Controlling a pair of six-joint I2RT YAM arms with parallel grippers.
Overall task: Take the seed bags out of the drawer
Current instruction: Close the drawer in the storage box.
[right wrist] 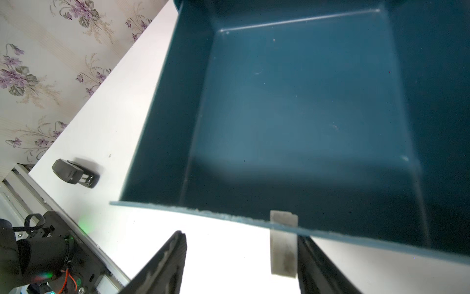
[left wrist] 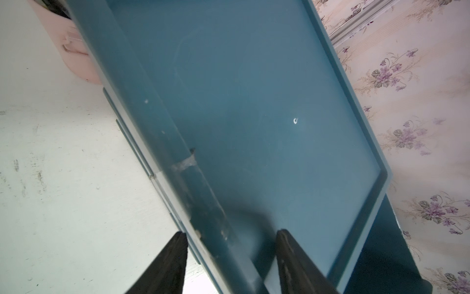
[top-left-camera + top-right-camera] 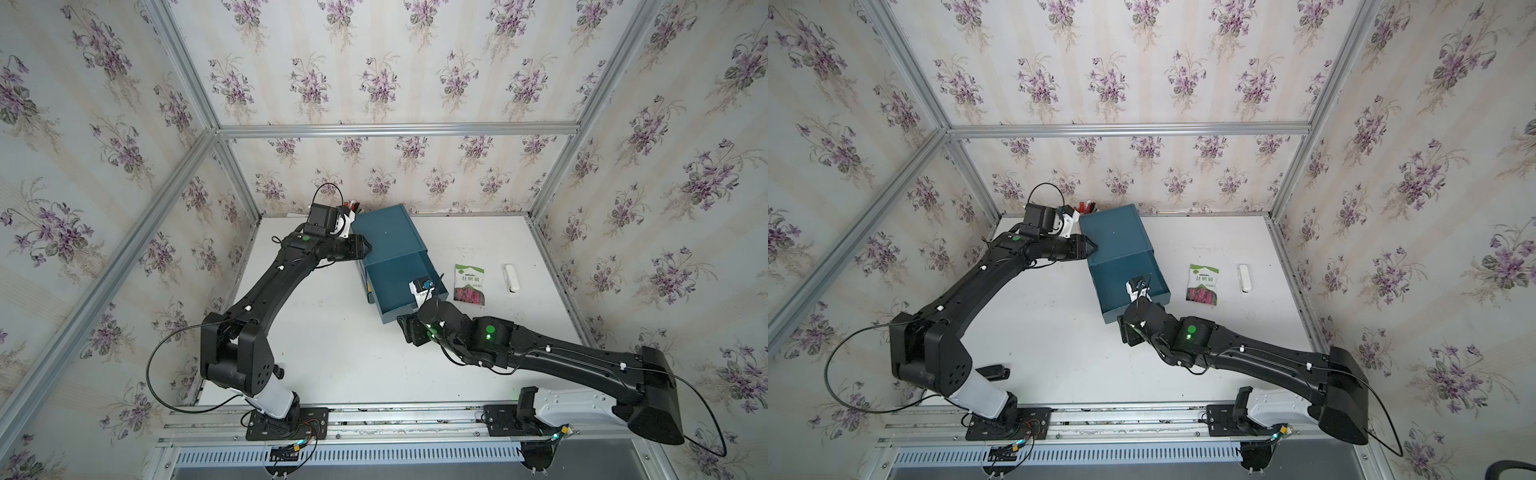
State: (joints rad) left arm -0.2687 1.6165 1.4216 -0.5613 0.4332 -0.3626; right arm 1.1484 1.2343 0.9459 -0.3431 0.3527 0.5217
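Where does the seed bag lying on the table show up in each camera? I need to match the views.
Top view: seed bag lies between the open drawer and a white bar.
Top view: seed bag beside the same drawer.
Left wrist: not in it.
Right wrist: not in it.
Shared landmark: the blue drawer box, in all four views.

Lab test booth: aluminium frame (image 3: 395,129), floral wallpaper panels (image 3: 374,62).
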